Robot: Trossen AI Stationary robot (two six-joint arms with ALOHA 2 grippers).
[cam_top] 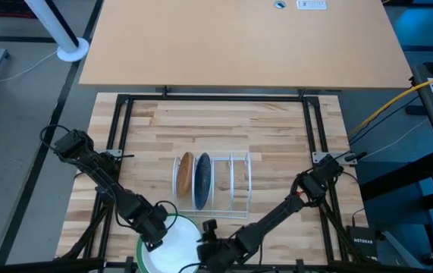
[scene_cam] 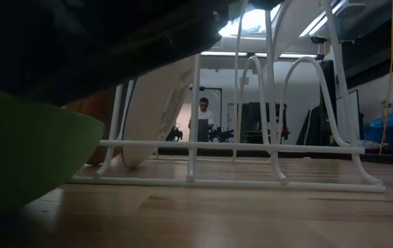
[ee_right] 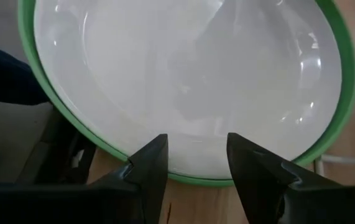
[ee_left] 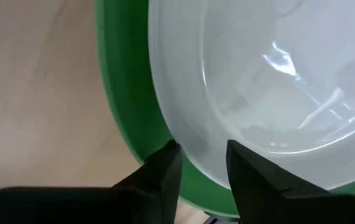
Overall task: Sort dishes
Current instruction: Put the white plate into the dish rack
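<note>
My two end effectors hang over the stack at the near edge of the counter (cam_top: 277,129), where the white plate (cam_top: 172,246) sits nested in the green plate (cam_top: 145,244). The left end effector (cam_top: 155,233) is at the stack's left rim and the right end effector (cam_top: 207,244) at its right rim. In both wrist views the fingers stand apart, released and holding nothing, with the white rim showing in the gap between them. The other two dishes are already upright in the white rack (cam_top: 224,182) at mid-counter — the tan-brown plate (cam_top: 186,176) in the left-most slot and the dark blue plate (cam_top: 202,177) in the slot just beside it — and the slots to their right look free. The step in hand, as I judge it, is lifting the white plate out of the green one. To do it well I should pinch only the white rim, not both rims together, or the green plate may come up with it. The plate looks smooth and glossy, so I want a firm bite well onto the lip rather than at its very edge. One arm could steady the green plate while the other peels the white one up — I then need to tilt it on edge and lower it between the wires without knocking the blue plate.
</note>
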